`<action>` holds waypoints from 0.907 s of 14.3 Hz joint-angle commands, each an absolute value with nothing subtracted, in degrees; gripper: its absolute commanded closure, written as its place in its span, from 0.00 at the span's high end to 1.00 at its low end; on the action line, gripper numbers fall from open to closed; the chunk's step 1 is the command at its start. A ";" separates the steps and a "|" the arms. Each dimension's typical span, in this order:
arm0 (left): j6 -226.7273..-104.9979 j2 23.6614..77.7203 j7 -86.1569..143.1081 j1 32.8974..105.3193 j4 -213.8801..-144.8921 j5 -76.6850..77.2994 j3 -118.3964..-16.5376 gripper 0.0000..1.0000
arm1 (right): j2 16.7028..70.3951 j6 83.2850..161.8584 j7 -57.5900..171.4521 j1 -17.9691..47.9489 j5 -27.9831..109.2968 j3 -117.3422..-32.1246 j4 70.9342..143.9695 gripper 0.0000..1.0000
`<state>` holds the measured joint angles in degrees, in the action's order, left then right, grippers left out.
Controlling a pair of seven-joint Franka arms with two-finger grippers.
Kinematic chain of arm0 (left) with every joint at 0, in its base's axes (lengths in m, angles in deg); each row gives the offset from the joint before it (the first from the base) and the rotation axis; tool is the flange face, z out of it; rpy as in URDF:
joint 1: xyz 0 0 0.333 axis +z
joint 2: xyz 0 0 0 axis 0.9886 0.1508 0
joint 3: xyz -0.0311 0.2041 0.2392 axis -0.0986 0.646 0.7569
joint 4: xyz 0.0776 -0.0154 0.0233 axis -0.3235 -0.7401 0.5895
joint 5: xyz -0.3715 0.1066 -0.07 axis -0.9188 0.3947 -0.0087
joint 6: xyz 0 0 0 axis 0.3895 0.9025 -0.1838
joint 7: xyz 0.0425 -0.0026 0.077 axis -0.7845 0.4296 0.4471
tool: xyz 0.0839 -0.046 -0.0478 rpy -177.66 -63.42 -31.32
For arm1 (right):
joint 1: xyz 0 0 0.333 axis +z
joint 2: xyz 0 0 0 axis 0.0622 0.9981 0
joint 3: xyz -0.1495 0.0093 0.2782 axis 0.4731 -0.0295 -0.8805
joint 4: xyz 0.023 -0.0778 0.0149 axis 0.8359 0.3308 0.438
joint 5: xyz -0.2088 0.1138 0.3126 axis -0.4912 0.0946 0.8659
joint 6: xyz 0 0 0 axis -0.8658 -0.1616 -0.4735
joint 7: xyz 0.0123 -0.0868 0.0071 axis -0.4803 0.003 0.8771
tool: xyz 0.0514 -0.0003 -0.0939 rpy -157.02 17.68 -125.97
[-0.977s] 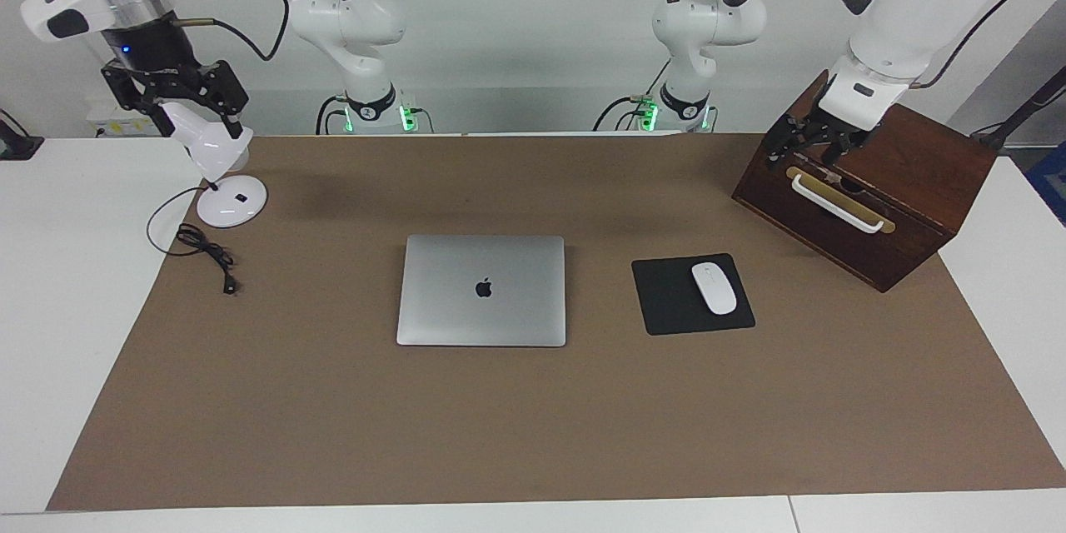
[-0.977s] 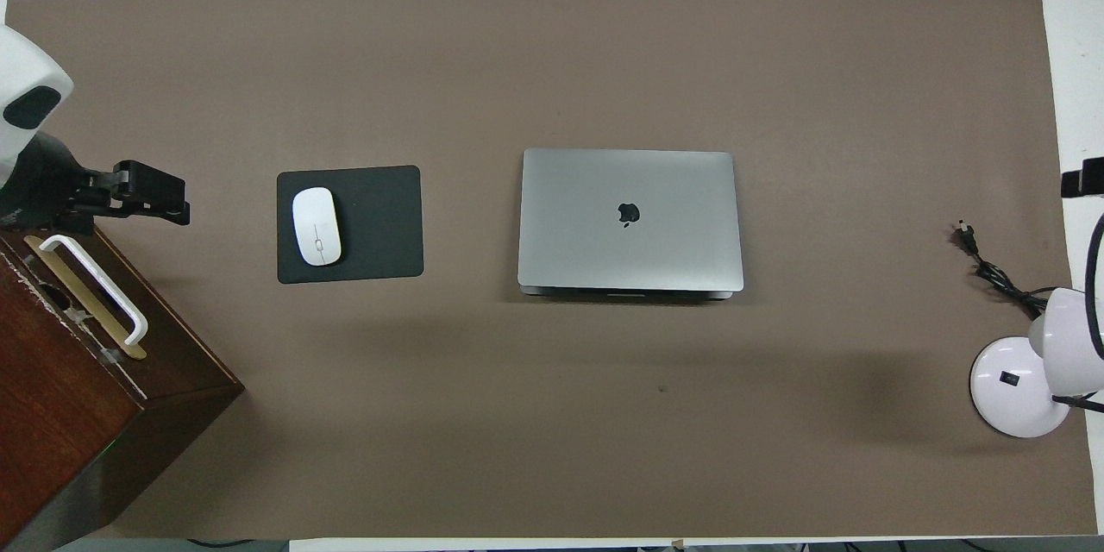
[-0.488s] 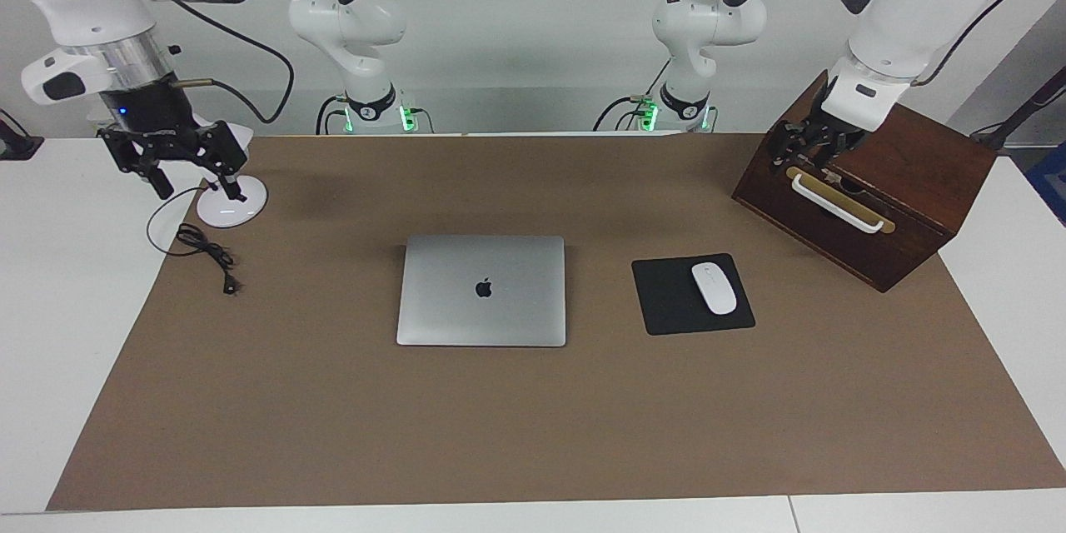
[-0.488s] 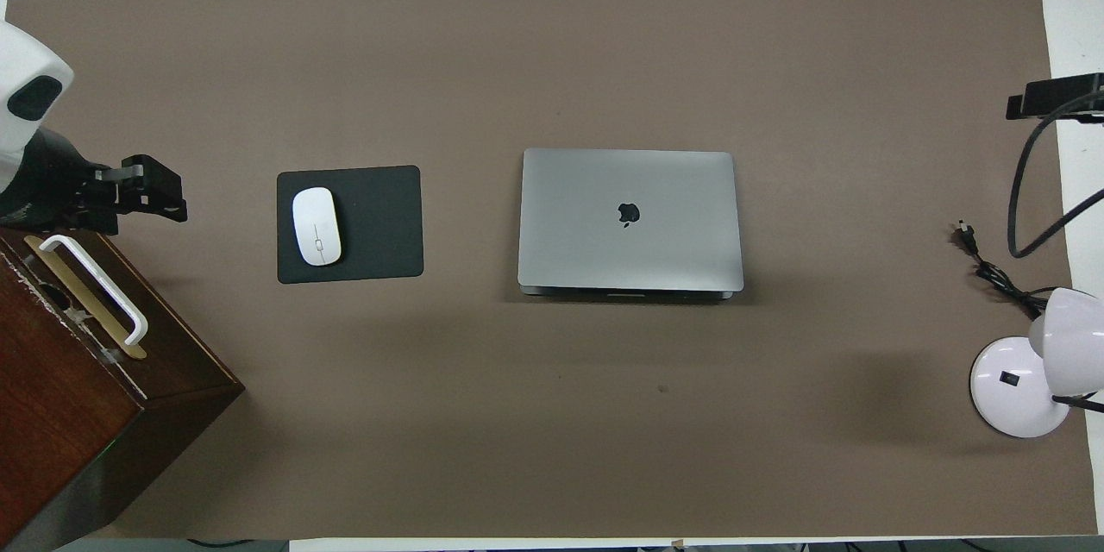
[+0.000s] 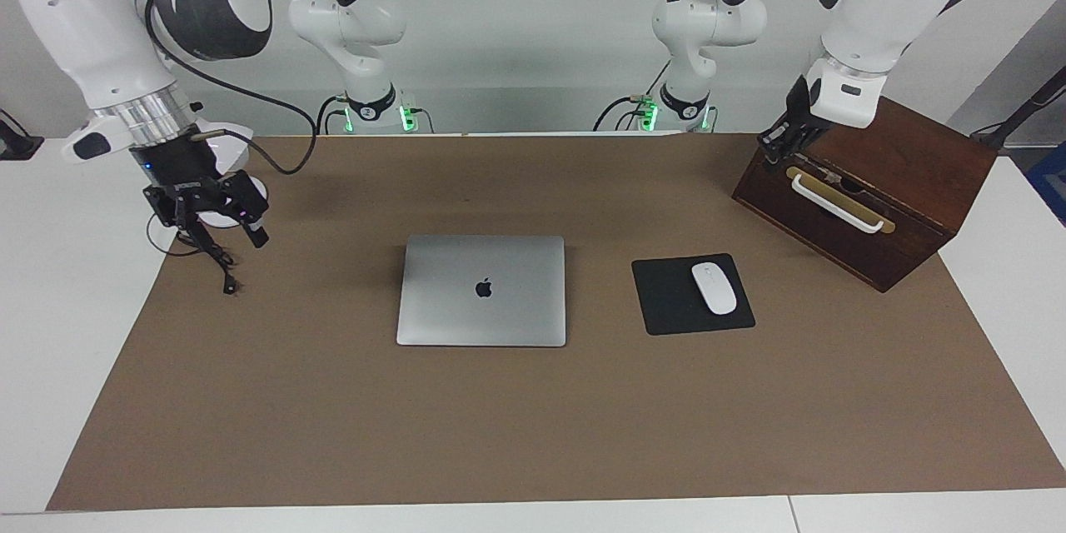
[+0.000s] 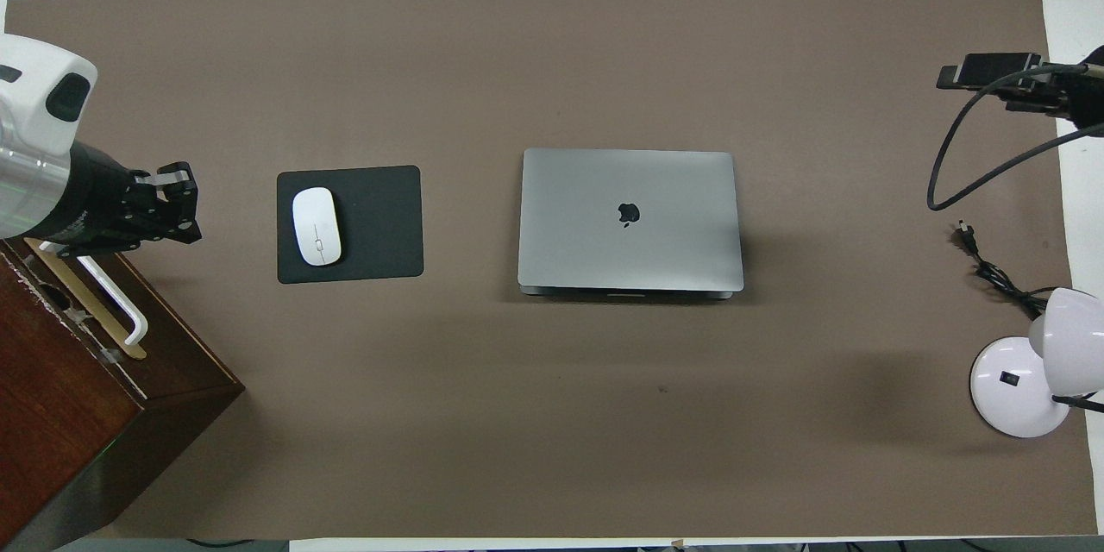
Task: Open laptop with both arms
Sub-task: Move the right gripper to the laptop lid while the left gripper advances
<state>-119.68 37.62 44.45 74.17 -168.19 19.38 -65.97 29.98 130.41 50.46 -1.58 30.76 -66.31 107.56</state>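
The laptop [image 5: 481,290] lies closed on the middle of the brown mat, silver lid up with the dark apple logo; it also shows in the overhead view [image 6: 630,220]. My right gripper [image 5: 225,235] hangs open near the black cable next to the lamp, well away from the laptop toward the right arm's end; the overhead view shows it [image 6: 983,72] at the mat's edge. My left gripper [image 5: 779,151] is shut over the top front edge of the wooden box, above its white handle; it also shows in the overhead view [image 6: 177,207]. Neither gripper touches the laptop.
A black mouse pad [image 5: 666,300] with a white mouse [image 5: 714,288] lies beside the laptop toward the left arm's end. A dark wooden box [image 5: 908,183] with a white handle [image 5: 835,203] stands there too. A white desk lamp [image 6: 1022,379] and its cable [image 6: 992,272] lie at the right arm's end.
My right gripper has come down and moved in over the mat. My left gripper has turned and shifted slightly over the box's front edge. The laptop has not moved.
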 commanded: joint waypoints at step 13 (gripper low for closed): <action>-146.66 34.82 74.38 70.52 -190.59 -4.86 -65.93 0.00 | 19.07 164.83 41.74 16.83 69.39 -67.27 134.91 0.99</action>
